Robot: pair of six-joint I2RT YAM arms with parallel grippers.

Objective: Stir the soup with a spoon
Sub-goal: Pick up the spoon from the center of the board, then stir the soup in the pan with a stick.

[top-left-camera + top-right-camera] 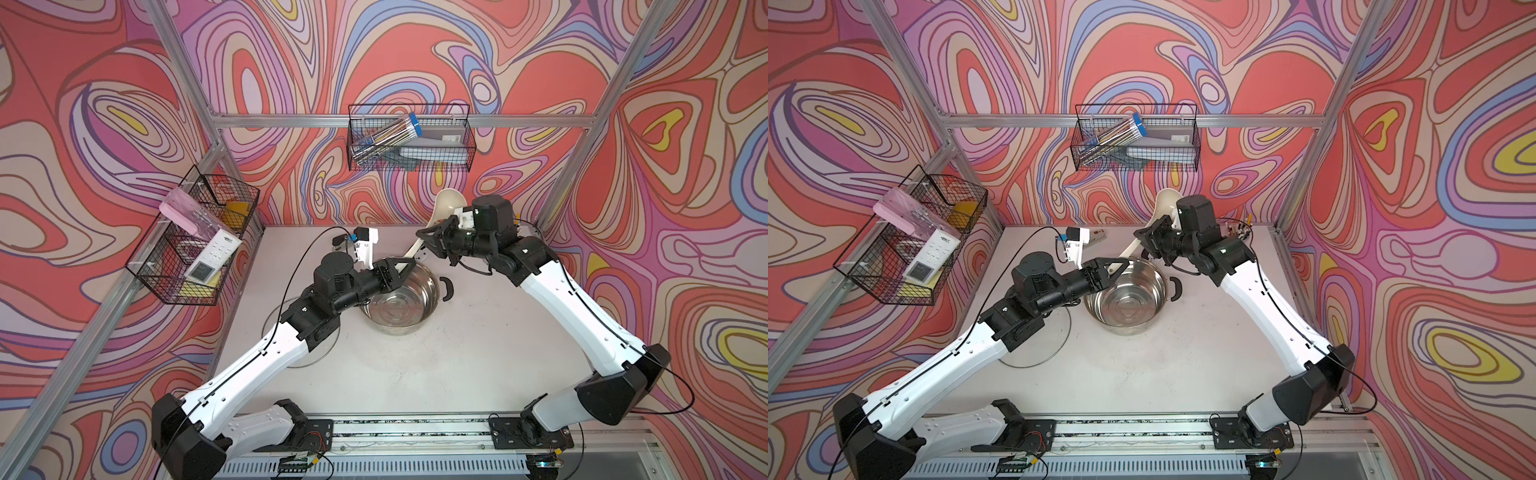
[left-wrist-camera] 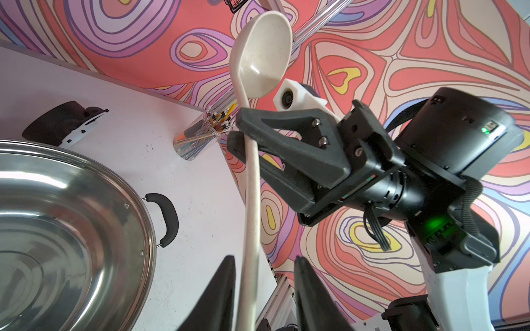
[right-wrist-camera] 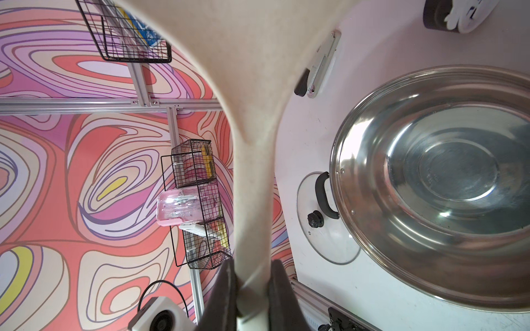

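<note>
aloft, spoon in tight pinch of right claw, left claw ajar around its lower handle

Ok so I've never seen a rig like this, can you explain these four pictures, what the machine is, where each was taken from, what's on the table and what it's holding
Two robot arms work at a table inside patterned walls. Two pictures look down on the whole scene; the other two come from a camera on each arm's wrist. On the table are a steel pot, a glass lid beside it and a clear cup of pencils. Wire baskets hang on the walls. The right gripper is clamped on the handle of a cream spoon, bowl end up. The left gripper has a finger either side of the handle lower down, with a gap showing, so it is not clamped.
</note>
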